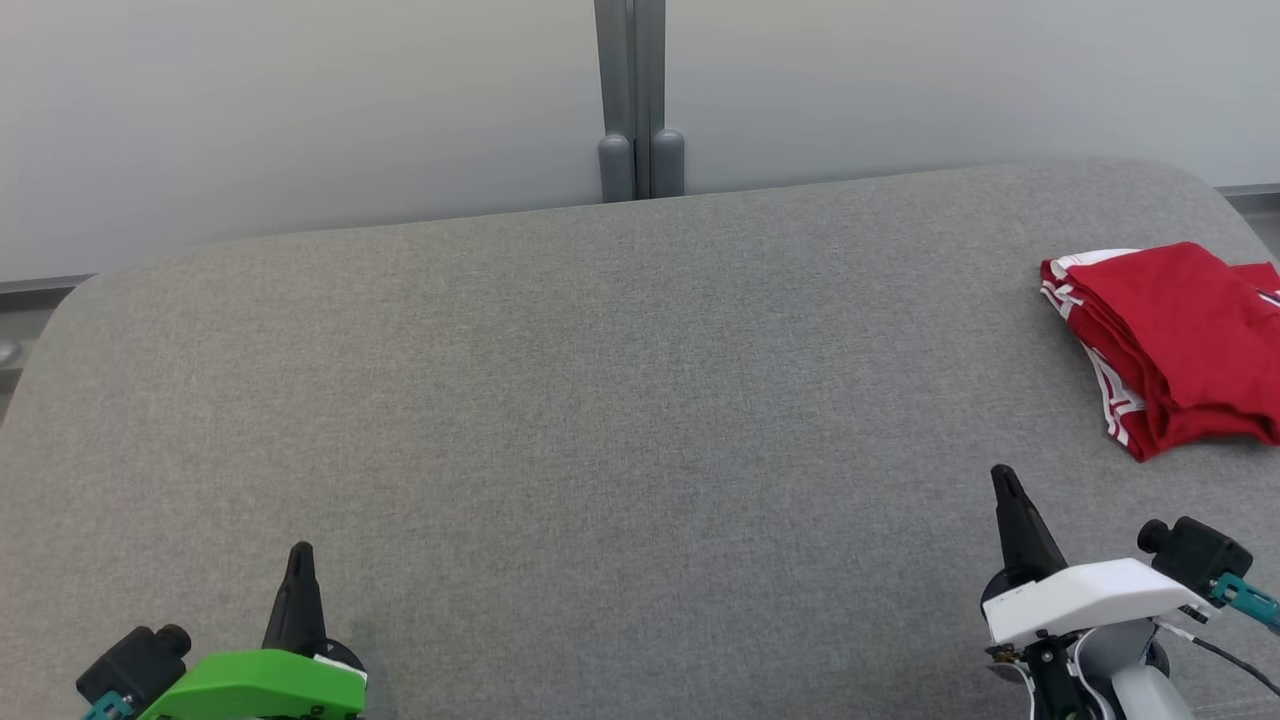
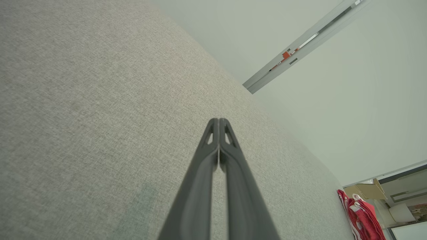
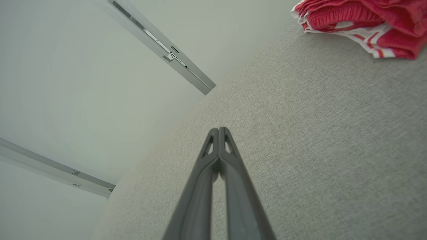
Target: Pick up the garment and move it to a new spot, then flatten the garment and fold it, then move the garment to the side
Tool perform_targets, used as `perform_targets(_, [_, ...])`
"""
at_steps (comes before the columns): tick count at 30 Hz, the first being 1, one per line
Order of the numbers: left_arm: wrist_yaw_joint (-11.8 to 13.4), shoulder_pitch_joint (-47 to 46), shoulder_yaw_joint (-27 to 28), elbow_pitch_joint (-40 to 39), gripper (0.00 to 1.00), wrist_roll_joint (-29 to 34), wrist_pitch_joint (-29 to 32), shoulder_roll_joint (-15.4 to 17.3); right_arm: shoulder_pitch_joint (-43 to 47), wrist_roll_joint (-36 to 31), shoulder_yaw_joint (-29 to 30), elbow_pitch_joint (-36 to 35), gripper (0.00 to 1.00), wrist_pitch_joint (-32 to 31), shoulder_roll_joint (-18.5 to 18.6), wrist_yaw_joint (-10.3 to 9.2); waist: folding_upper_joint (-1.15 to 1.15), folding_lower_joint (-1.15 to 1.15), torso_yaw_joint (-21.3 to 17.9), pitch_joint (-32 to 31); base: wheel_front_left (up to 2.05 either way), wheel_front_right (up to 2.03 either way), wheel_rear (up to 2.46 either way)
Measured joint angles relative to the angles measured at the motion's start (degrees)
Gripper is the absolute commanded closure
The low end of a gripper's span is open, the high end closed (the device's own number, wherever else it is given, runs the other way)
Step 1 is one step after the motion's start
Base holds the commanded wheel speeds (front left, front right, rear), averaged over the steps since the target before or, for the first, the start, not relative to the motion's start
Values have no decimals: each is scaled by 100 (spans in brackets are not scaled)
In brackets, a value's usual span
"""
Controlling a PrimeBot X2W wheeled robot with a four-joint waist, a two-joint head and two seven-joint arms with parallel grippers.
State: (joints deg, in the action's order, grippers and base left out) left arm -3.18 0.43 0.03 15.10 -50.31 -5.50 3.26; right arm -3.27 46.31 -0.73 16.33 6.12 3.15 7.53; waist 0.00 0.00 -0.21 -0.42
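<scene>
Garment: a red garment [image 1: 1170, 340] with white-striped trim [image 1: 1110, 395], lying in a folded stack at the far right of the padded grey top [image 1: 600, 400]. Its right edge runs off the head view.
Kind of garment: possibly sports shorts or a jersey; the folds hide too much to be sure.
Left gripper: the left gripper [image 1: 300, 553] sits near left, low over the grey top, fingers pressed together with nothing between them.
Right gripper: the right gripper [image 1: 1003, 478] sits near right, jaws closed and empty, well short of the garment, which lies farther off and to its right.
Background: pale wall [image 1: 300, 100] with a grey post [image 1: 632, 100] behind the far edge.
Stage, as judged: the garment looks folded and set aside, so the work may be finished or not yet started.
Handling: light, soft and limp. The layers will slide apart and droop if lifted by one point.
Where to hold: pinch through all layers at the near-left corner by the striped trim, or take two corners with both arms to keep the stack together.
Risk: catching only the top layer would unfold it.
</scene>
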Motion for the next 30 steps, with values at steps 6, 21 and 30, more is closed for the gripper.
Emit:
perform_targets(6, [-43, -57, 59, -12, 100, -388, 120, -3, -37, 439, 54, -20, 100, -111, 7, 0, 0, 0, 1, 4, 0, 0, 0])
perform_targets(21, [-136, -192, 201, -26, 100, -1310, 380, -10, -70, 1455, 190, -70, 100, -363, 15, -4, 0, 0, 5, 14, 0, 0, 0])
perform_targets(30, [-186, -260, 281, -38, 100, -1793, 522, -15, -109, 2012, 265, -98, 100, -505, 16, -5, 0, 0, 7, 21, 0, 0, 0])
